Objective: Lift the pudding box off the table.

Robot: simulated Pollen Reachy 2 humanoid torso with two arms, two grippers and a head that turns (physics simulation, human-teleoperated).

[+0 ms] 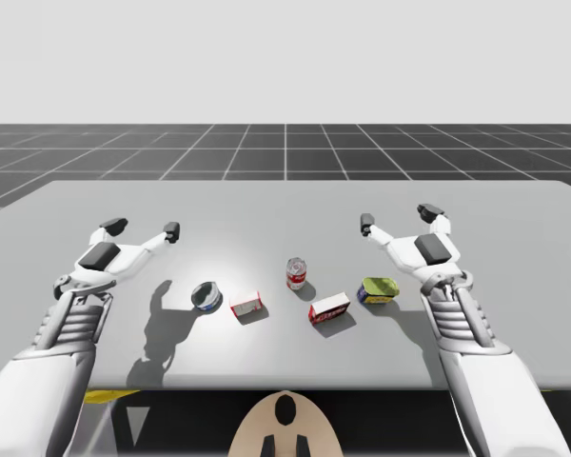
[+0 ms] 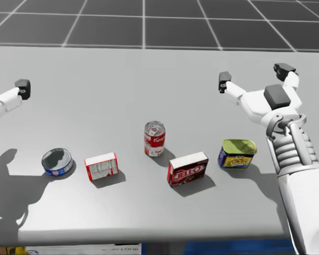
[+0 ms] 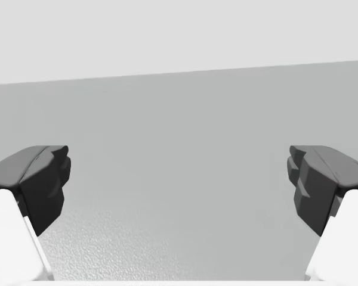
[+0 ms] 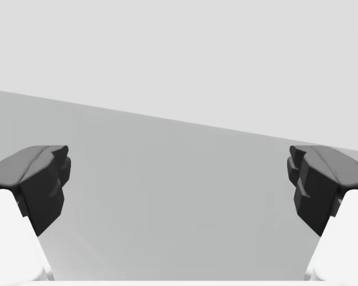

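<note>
Pudding box (image 2: 187, 169) on bench (image 2: 95, 95): judged light, stiff card; take across its narrow faces. Left pincer (image 1: 143, 228), right pincer (image 1: 398, 217) open, empty.

Light bright, even | you see soft shadows falling right and nearer on the table (image 1: 285, 209) | 1 pale glare patch
</note>
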